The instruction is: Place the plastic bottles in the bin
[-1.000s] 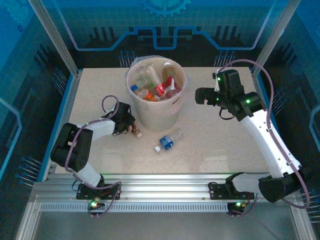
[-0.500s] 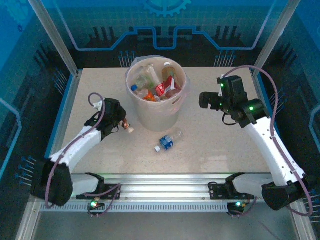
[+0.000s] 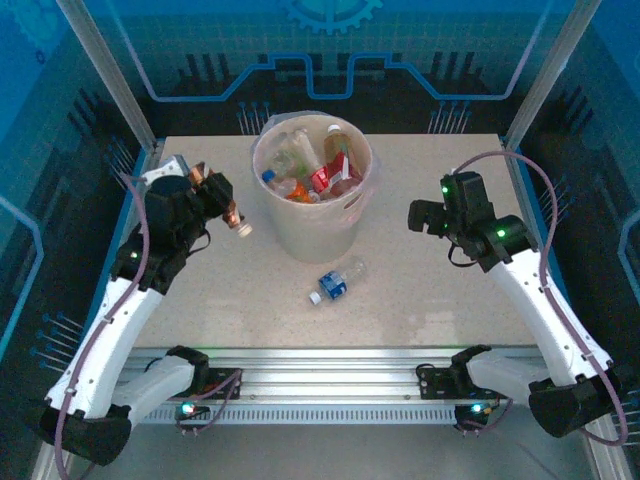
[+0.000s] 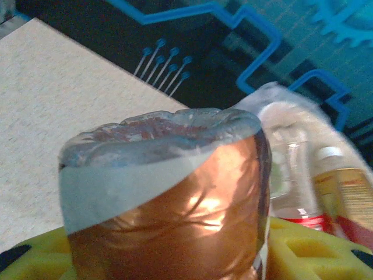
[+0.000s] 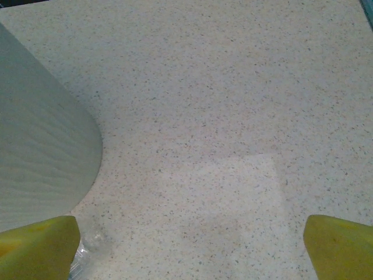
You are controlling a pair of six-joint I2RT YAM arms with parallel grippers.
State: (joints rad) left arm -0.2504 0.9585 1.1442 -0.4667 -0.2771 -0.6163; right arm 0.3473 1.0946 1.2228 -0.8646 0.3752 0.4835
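Bin (image 3: pixel 322 228) full of bottles (image 3: pixel 318 176); brown bottle (image 3: pixel 231 213) in left pincer (image 3: pixel 211 193).

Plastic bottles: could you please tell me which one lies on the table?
The blue-labelled bottle near the bin; others are inside it or in the left hand.

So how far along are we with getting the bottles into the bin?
Mostly done: several bottles already lie inside the bin. In hand: the left tool holds a brown bottle raised beside the bin, not yet over it. Left: one blue-label bottle lying on the table in front of the bin; the right tool is open and empty.
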